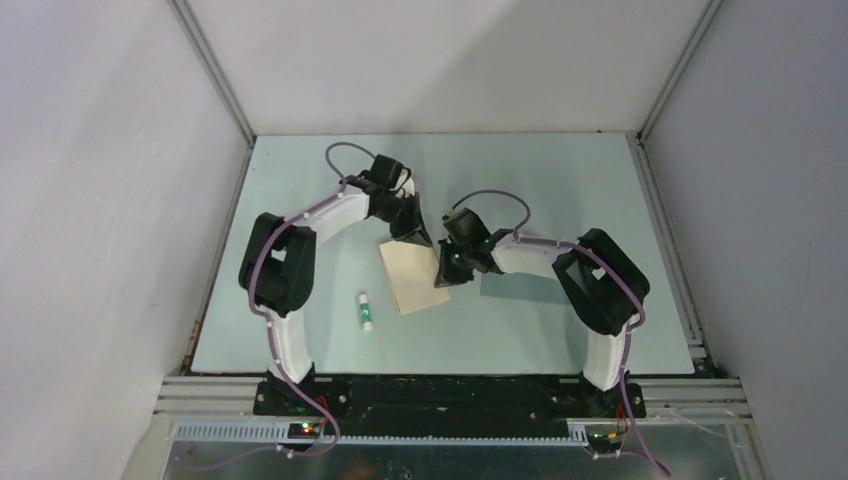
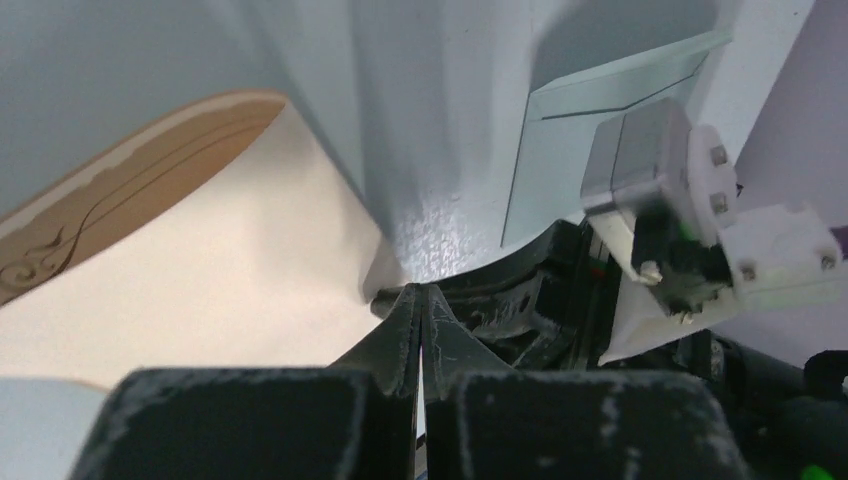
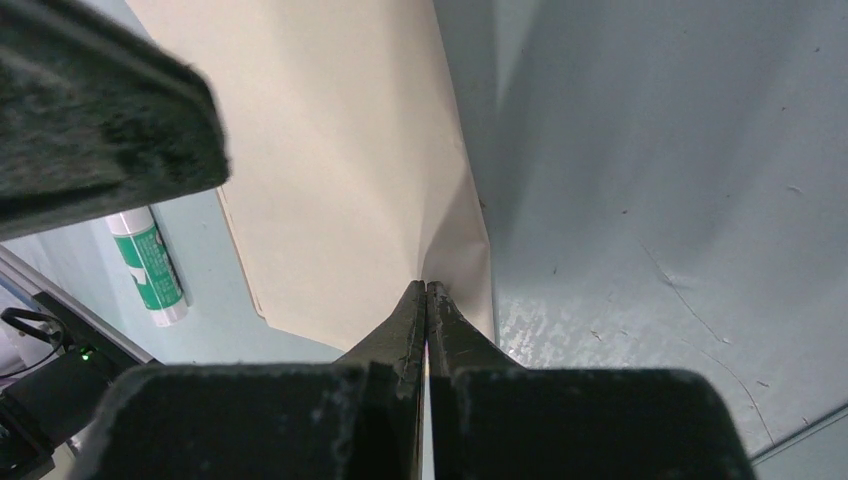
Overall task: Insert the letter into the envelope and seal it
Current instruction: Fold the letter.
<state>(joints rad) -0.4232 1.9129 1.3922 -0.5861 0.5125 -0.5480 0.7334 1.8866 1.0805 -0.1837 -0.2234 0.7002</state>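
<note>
Right wrist shows the right gripper [image 3: 427, 290] clamped on an edge of the letter [image 3: 340, 150] (thin, floppy, creasing there); the left gripper [image 2: 420, 297], closed, holds nothing; edges suit best.

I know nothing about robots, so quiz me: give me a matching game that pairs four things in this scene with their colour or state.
Things:
1. letter
2. envelope
3. glue stick
4. right end effector

Descriptions:
A. white and green
B. shut, pinching a tan edge
C. tan, brown ornamental border
D. teal-grey, lying flat

Pairs: 1-C, 2-D, 3-A, 4-B
</note>
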